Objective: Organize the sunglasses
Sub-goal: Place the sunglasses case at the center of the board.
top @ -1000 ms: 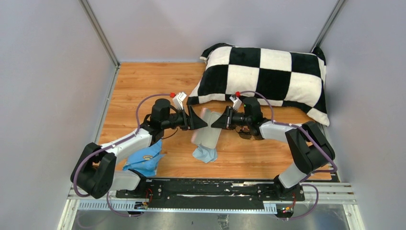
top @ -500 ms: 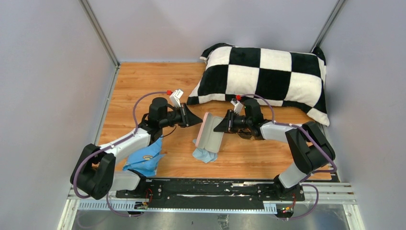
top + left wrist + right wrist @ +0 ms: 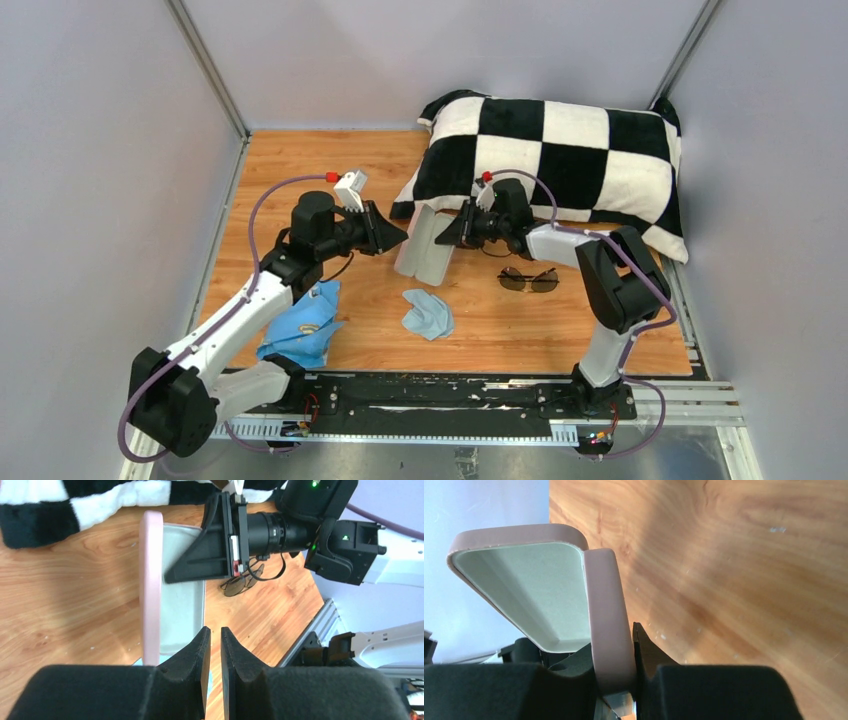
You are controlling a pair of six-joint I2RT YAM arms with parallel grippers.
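while the right hand (image 3: 443, 232) pinches one pink wall of the open pink case (image 3: 424, 248) between its fingers, the sunglasses (image 3: 528, 280) lie on the wooden desk (image 3: 300, 170). they sit to the right of the case and well apart from it, just in front of the right arm's forearm and nearer the arm bases than the checkered pillow (image 3: 560, 150). nothing grips them. the case shows its pale grey-green lining. in the right wrist view its rounded rim runs straight down into the hand's grasp. the left hand (image 3: 402, 238) points at the case from the other side, just beside its left edge. whether it touches cannot be told. its fingers (image 3: 200, 655) are drawn to a narrow slit with nothing between them. a crumpled light-blue cloth (image 3: 428, 315) rests on the desk in front of the case. a second blue cloth (image 3: 300, 330) lies beside the left arm.
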